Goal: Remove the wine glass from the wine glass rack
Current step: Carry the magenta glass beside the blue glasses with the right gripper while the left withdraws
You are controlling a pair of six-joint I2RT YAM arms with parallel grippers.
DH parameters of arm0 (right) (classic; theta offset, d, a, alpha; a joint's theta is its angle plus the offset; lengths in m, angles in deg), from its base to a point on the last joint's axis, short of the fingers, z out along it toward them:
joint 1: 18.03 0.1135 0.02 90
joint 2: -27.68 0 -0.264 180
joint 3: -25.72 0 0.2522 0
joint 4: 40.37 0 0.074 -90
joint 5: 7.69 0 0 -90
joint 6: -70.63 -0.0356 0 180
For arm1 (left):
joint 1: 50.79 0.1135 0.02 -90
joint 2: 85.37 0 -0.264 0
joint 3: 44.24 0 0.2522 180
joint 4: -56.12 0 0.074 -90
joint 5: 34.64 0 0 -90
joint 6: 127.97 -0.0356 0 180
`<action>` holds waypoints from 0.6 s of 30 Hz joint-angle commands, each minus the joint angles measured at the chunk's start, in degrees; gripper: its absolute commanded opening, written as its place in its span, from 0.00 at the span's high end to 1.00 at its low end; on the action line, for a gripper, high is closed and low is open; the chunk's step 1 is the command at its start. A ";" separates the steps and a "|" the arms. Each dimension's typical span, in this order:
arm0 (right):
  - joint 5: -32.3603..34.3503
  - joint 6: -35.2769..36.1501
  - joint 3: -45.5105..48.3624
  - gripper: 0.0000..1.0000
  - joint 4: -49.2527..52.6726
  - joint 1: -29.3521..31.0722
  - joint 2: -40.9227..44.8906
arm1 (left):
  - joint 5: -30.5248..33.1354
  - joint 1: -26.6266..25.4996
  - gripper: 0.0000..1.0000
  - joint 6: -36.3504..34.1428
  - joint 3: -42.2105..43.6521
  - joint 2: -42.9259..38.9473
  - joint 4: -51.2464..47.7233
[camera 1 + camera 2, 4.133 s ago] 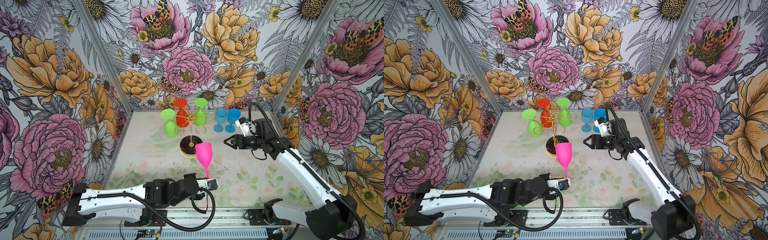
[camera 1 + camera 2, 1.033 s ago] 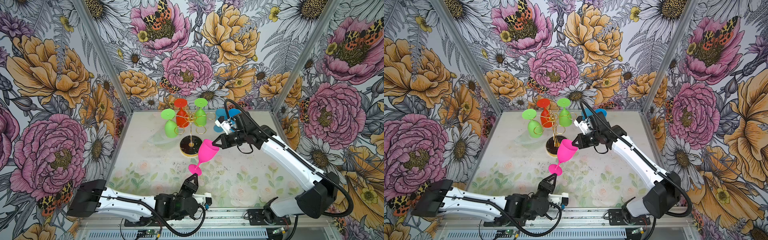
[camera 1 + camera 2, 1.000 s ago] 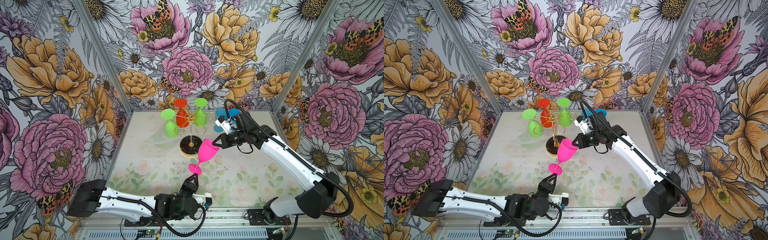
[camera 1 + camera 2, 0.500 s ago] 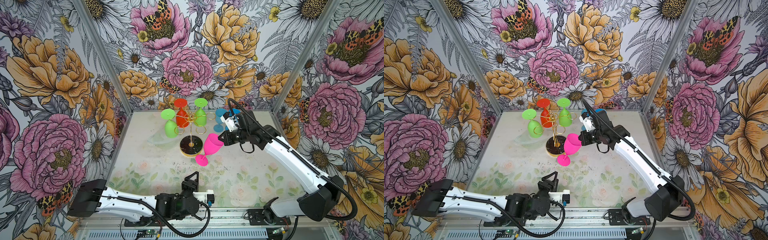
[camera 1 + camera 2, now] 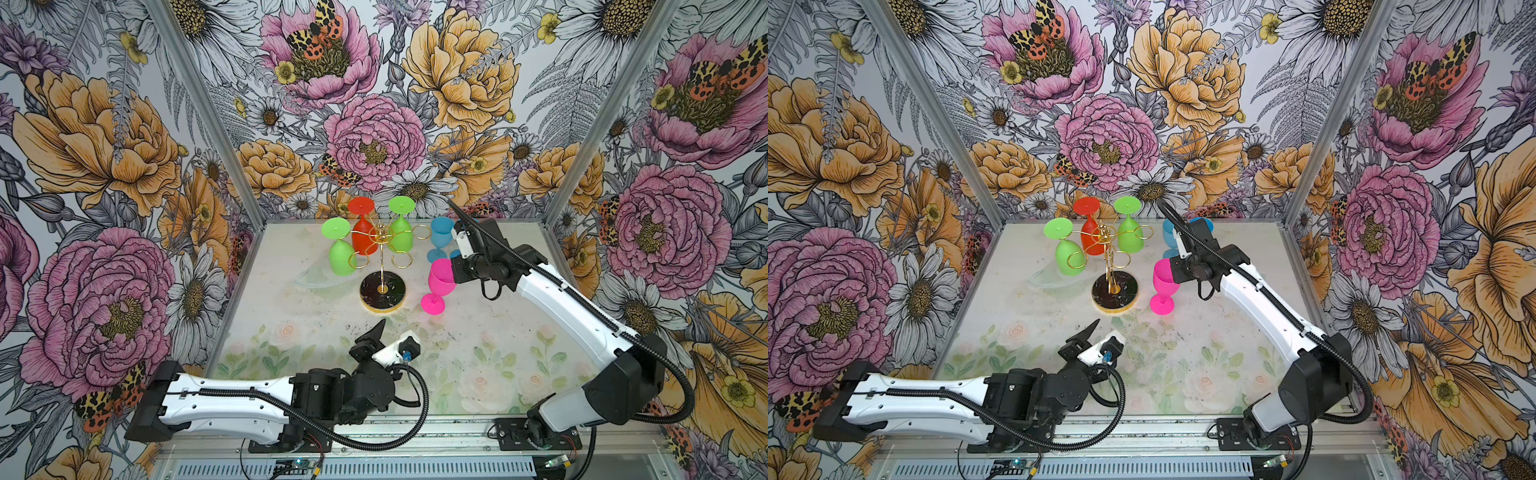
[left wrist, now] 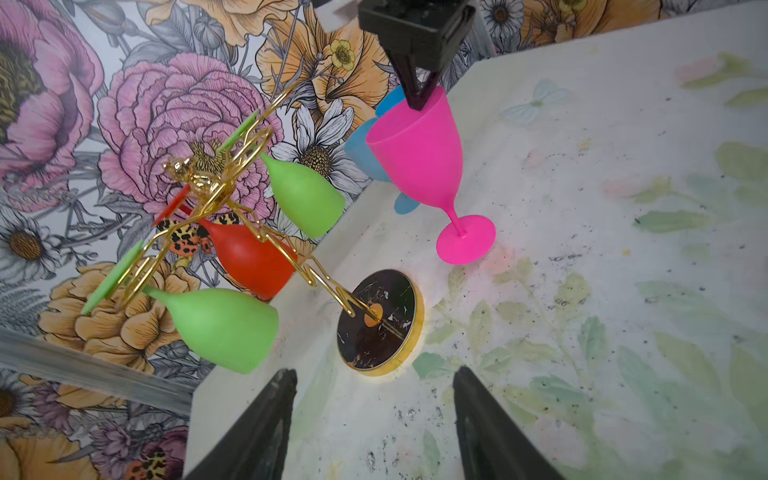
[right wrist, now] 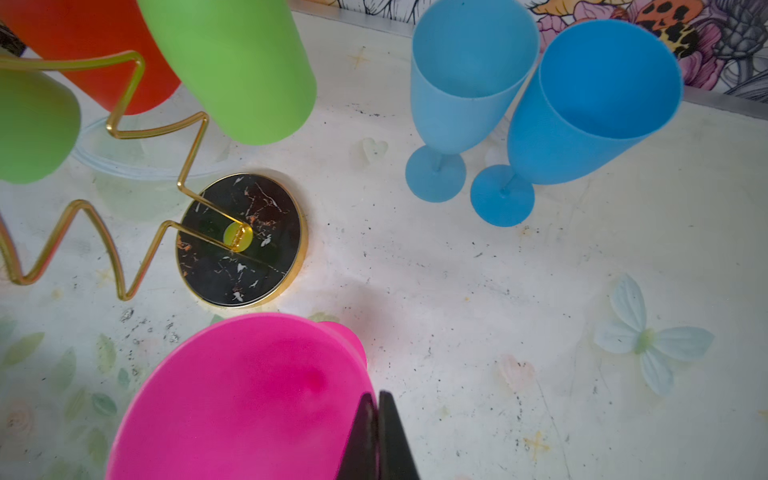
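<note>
Pink glass (image 5: 441,276) now upright, beside rack (image 5: 371,291)

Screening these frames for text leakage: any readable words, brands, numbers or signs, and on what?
No readable text in any view.
pink wine glass: plain, no print.
wine glass rack: only marble veining on the black base, no lettering.
circuit board on the front rail: too small to tell whether it carries markings.
</note>
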 commanded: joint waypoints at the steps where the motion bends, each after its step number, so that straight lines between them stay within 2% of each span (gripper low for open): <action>1: 6.17 1.43 -3.32 1.00 -2.50 -0.58 -2.18 | -8.08 4.37 0.37 17.21 -2.63 -4.07 -8.79; 5: 8.51 1.74 -4.58 1.00 -4.48 -1.31 -5.15 | -10.82 6.93 0.36 22.43 -2.83 -9.42 -11.92; 12: 8.93 1.02 -5.40 1.00 -9.47 -3.38 -9.51 | -10.81 9.91 0.29 27.96 -4.52 -15.75 -19.55; 18: 10.07 1.41 -6.49 1.00 -11.90 -3.56 -12.96 | -15.61 18.94 0.27 31.57 -4.78 -20.84 -23.86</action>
